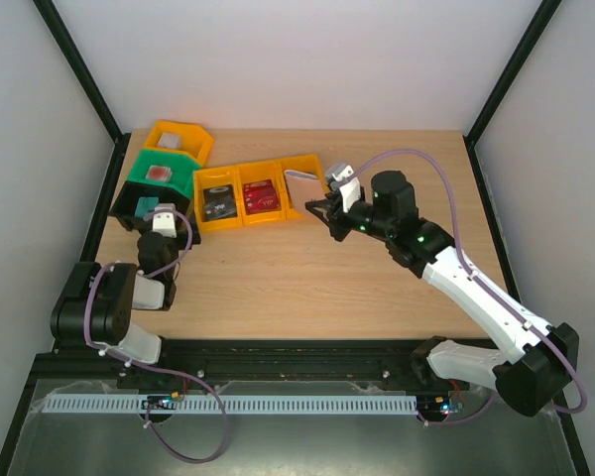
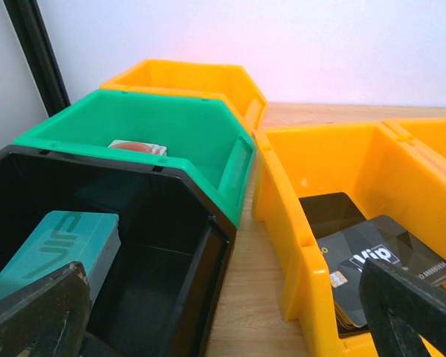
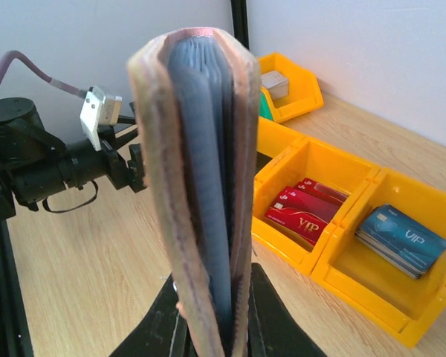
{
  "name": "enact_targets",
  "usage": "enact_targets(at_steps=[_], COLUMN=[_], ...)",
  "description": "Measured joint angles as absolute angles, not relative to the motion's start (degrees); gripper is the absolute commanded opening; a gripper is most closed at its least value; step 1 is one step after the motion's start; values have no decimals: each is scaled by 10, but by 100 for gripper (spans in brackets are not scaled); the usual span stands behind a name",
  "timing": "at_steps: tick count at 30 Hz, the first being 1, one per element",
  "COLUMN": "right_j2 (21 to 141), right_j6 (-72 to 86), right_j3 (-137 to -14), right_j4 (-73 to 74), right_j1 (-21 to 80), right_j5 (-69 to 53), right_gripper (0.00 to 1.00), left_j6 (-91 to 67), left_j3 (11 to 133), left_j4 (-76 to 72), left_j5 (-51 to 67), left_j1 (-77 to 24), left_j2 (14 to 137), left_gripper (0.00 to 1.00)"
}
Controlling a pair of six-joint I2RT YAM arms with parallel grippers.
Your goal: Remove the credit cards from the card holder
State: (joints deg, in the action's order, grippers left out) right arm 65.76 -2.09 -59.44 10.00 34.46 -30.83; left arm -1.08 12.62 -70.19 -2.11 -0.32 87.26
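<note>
Wooden table (image 1: 307,283), card holder (image 3: 201,178) edge-on in right tool (image 3: 214,327), contents hidden

card holder (image 3: 201,186) upright — gripped (edge-on), bins (image 3: 401,320) behind

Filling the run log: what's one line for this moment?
right gripper: shut on holder, upright, folded | left gripper: open, empty

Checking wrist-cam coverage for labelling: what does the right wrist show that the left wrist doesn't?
Right wrist only: tan folding card holder, edge-on, folded, clamped in the right jaws; red VIP cards and blue VIP cards in orange plastic bins; the left arm.
Left wrist only: black plastic bin with teal VIP cards; black VIP cards.
Both: green plastic bin, far orange plastic bin, wooden table.
</note>
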Motion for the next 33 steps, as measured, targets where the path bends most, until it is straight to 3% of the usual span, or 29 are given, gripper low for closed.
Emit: enact_targets(at_steps=[18, 33], right_j2=[637, 643], right_j6=[15, 22], right_j3=[-608, -629], right_j4=[118, 119], right_j1=[341, 341], right_j5=[-245, -262], right_gripper=[2, 2], left_j6=[-20, -20], left_j3=[132, 132], left_j4=[-700, -699], left_j5=[-37, -40], left_j1=[-3, -3], left_j2=[876, 876], left_gripper=[99, 100])
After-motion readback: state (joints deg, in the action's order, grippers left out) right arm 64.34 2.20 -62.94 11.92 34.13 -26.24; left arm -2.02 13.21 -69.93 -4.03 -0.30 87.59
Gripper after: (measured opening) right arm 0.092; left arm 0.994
